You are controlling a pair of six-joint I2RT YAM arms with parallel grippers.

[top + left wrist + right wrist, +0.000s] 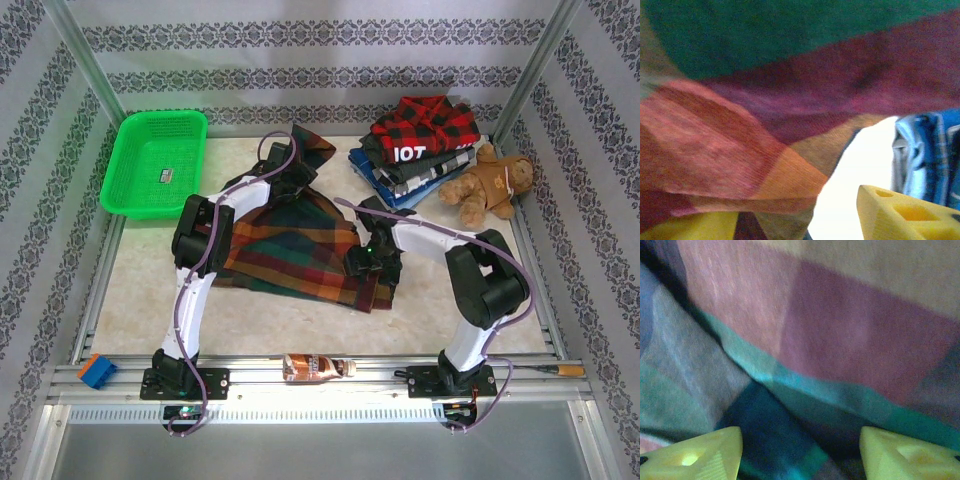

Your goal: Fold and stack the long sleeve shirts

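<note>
The large orange, green, navy and red plaid shirt (300,250) lies spread in the middle of the table. My left gripper (291,184) is over its bunched far part. In the left wrist view the plaid cloth (765,125) drapes over the left finger, while the right finger (900,215) stands apart with bare table between; the jaws are open. My right gripper (372,262) hovers at the shirt's right side, open, its yellow fingers (700,455) wide over the cloth (815,355). Other folded long sleeve shirts (422,148) are stacked at the back right, red-black check on top.
A brown teddy bear (492,184) sits right of the stack. A green basket (155,160) stands at the back left. A brown bottle (315,367) lies on the front rail, and a blue block (97,370) sits at the front left. Blue folded cloth (930,150) shows beyond my left gripper's right finger.
</note>
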